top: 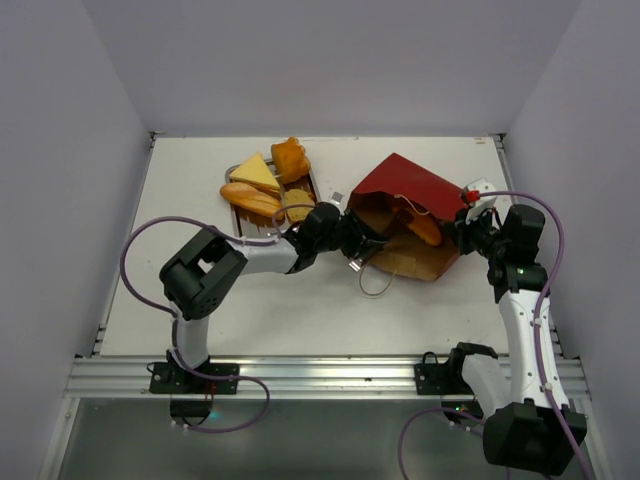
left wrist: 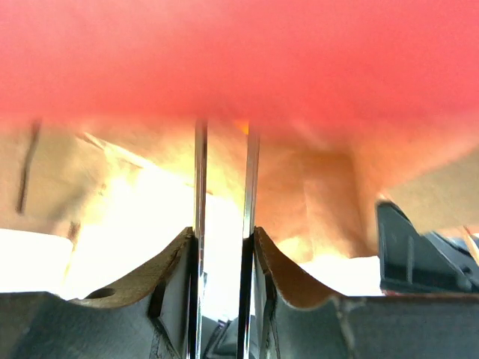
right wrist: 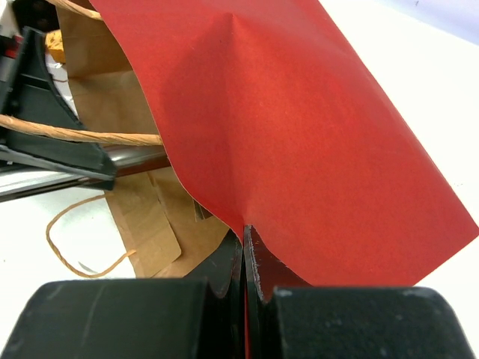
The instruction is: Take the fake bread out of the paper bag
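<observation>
The paper bag (top: 400,180) lies on its side, red outside, brown inside, mouth facing the front. A baguette-like bread (top: 425,228) lies inside near the mouth's right end. My left gripper (top: 365,240) reaches into the mouth. In the left wrist view its jaws (left wrist: 223,187) stand a narrow gap apart with silver strips between them, under the red wall (left wrist: 239,60). My right gripper (top: 468,228) is shut on the bag's red wall edge (right wrist: 299,134), pinched at its tips (right wrist: 245,232). A yellow wedge (top: 256,172), a bun (top: 291,158), a loaf (top: 250,200) and a round slice (top: 297,207) lie on the tray.
The silver tray (top: 236,218) sits at the back left of the table, just behind my left arm. One loop handle (top: 375,285) of the bag trails on the table in front of the mouth. White walls enclose the table on three sides.
</observation>
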Controlling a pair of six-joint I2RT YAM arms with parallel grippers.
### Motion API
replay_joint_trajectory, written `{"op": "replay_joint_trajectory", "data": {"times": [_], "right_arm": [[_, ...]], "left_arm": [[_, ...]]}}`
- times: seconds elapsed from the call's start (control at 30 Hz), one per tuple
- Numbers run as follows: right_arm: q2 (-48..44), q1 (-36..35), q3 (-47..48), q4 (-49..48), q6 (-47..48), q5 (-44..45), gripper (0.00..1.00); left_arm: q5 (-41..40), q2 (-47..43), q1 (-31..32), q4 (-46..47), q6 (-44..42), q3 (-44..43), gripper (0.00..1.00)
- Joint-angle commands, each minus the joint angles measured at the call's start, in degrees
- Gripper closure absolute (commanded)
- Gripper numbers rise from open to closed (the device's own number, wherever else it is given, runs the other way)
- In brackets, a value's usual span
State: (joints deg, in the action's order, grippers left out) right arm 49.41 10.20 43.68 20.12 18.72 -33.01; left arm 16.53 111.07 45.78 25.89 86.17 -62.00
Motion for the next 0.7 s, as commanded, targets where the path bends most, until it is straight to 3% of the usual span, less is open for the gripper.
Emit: {"op": "replay_joint_trajectory", "data": {"times": [0.0,0.67], "right_arm": [[-0.7,0.2,-0.2,-1.0,0.1,-1.4,1.00],[-0.8,0.3,-0.4,-1.1,0.4,-1.4,1.00]], "left_arm": [[1.7,-5.9,-0.2,6.0,-1.0,1.6,1.00],[4.2,-19.4,-0.2,9.7,-1.0,14.8,1.00]]}}
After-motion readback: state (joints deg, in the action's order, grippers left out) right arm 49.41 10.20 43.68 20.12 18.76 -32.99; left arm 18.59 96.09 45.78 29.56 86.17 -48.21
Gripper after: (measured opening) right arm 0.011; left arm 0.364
